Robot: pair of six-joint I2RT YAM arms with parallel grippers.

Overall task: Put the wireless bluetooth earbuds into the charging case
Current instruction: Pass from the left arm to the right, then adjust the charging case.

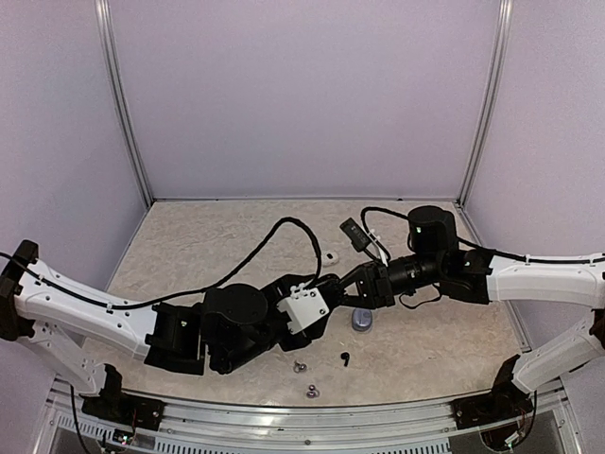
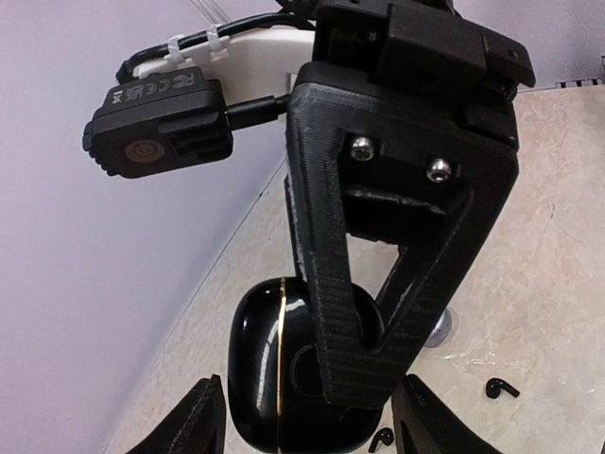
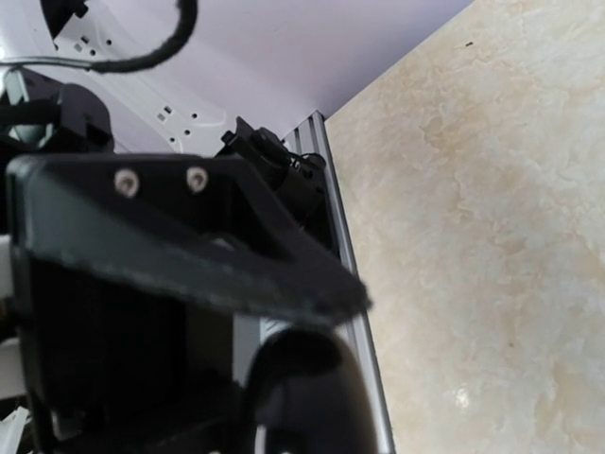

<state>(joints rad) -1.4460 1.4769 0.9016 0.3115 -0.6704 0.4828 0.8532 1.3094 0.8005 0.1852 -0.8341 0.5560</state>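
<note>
Meeting near the middle of the overhead frame, the two arms bring their hands together above the marbled worktop (image 1: 217, 246). In the left wrist view a glossy black charging case (image 2: 260, 369) with a thin gold line down it sits low in the frame, between the two fingers of the left hand (image 2: 307, 426). Those fingers stand apart, one just beside each flank of the case; I cannot tell whether they press on it or stand free. The right hand (image 2: 357, 374) comes in from the top of that frame, partly closed, its fingertips a little apart in front of the case. Whether anything is pinched between them cannot be made out.

On the worktop at lower right of the same frame lies a black stemmed earbud (image 2: 501, 387), and a second stemmed earbud (image 2: 382, 438) lies at the bottom edge, near the case. Overhead, a silvery earbud (image 1: 300, 366) and a second silvery earbud (image 1: 310, 390) lie below the hands, near the bottom rail. A blue-grey case (image 1: 362, 320) sits just under the right hand, and a small white object (image 1: 331, 256) lies above the hands.
</note>
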